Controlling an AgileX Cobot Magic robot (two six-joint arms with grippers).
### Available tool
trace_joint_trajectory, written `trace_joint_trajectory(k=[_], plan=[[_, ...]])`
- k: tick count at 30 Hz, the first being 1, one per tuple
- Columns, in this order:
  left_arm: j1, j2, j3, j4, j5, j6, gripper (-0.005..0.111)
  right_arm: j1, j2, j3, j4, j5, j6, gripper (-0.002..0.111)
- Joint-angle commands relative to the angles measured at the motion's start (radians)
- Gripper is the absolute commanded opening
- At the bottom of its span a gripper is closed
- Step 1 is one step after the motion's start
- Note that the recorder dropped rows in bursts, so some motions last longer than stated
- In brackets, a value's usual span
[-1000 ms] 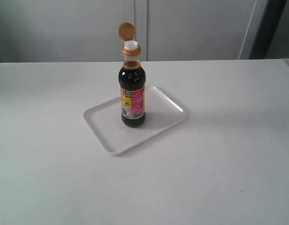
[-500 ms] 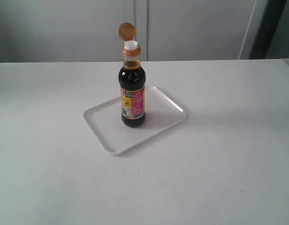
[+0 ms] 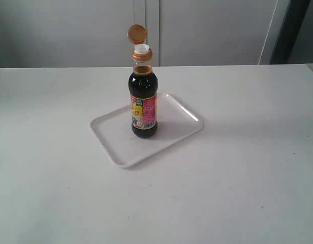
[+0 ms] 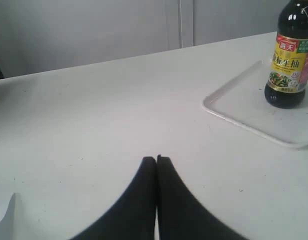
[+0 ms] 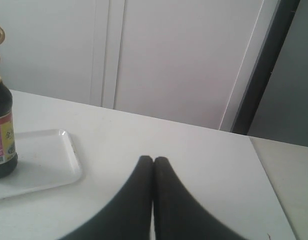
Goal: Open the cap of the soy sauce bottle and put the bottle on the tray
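the soy sauce bottle (image 3: 143,104) is standing upright on the tray (image 3: 112,136), a little toward its far side, with nothing touching it. the cap (image 3: 137,34) is hanging flipped back on its hinge above the white spout (image 3: 142,49), so both parts of the task look done. that is probably why both arms are well clear of the tray: the left gripper (image 4: 156,159) is sinking over the bare table (image 3: 238,168) with its fingertips pressed together and holding nothing, and the right gripper (image 5: 153,159) is held still, closed and empty, on the other side. the label (image 4: 291,65) is showing a red band with white characters that seem to read 海天, then dark characters on yellow, though they are small and soft here.
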State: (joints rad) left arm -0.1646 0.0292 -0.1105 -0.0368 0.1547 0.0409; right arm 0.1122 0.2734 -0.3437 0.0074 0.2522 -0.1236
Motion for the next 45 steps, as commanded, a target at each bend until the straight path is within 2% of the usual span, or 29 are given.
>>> trace_joint_trajectory(k=[1,8,14,17,24,45], plan=[[0.002,-0.029,0.042,0.007,-0.010,0.000,0.000,-0.003,-0.004,0.004,0.003,-0.008,0.005,0.000],[0.002,-0.029,0.087,0.012,-0.011,0.000,0.000,-0.003,-0.004,0.004,0.003,-0.008,0.005,0.000],[0.095,-0.029,0.110,0.012,0.002,-0.002,0.000,-0.003,-0.004,0.004,0.001,-0.008,0.005,0.000],[0.095,-0.029,0.110,0.012,-0.012,-0.016,0.000,-0.003,-0.004,0.004,0.001,-0.008,0.005,0.000],[0.095,-0.029,0.110,0.012,0.065,-0.047,0.000,-0.003,-0.004,0.004,0.001,-0.008,0.005,0.000],[0.095,-0.029,0.110,0.012,0.055,-0.041,0.000,-0.003,-0.004,0.004,0.001,-0.008,-0.023,0.000]])
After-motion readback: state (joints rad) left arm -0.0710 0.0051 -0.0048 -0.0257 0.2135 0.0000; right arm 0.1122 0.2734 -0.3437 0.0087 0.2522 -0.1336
